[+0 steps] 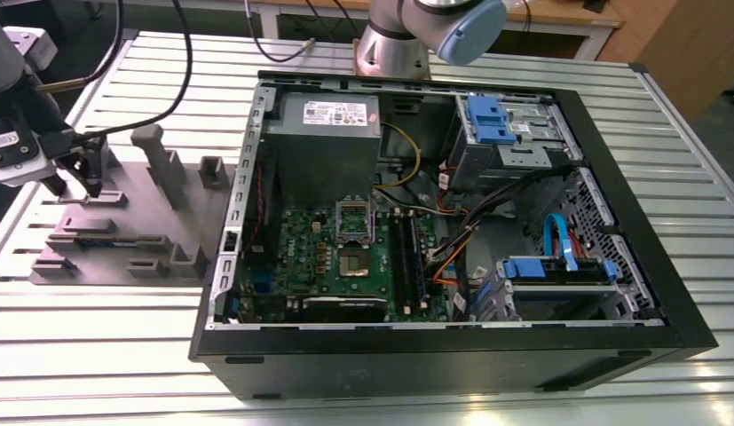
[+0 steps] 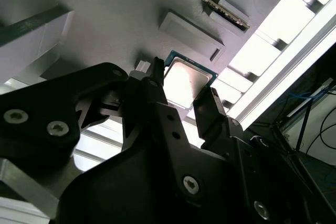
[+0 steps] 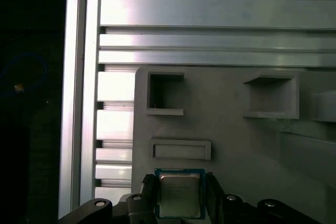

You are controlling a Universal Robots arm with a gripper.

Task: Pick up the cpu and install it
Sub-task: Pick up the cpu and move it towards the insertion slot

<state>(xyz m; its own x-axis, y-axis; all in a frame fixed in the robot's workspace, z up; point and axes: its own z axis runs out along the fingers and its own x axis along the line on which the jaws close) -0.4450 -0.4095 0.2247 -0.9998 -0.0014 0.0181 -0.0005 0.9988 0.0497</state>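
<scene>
The cpu is a small square chip with a silvery top and dark blue-green rim, and it sits between my gripper's two dark fingers in both wrist views. The fingers press against its opposite edges, so the gripper is shut on the cpu. Whether the chip has left the surface is not clear. In the exterior view, my gripper hangs over the far corner of the grey plastic tray at the exterior view's left. The motherboard's empty socket lies inside the open computer case.
The tray has raised blocks, posts and recessed pockets close to my fingers. Everything stands on a slatted aluminium table. Black cables run across the table's back to the arm. The arm's base stands behind the case.
</scene>
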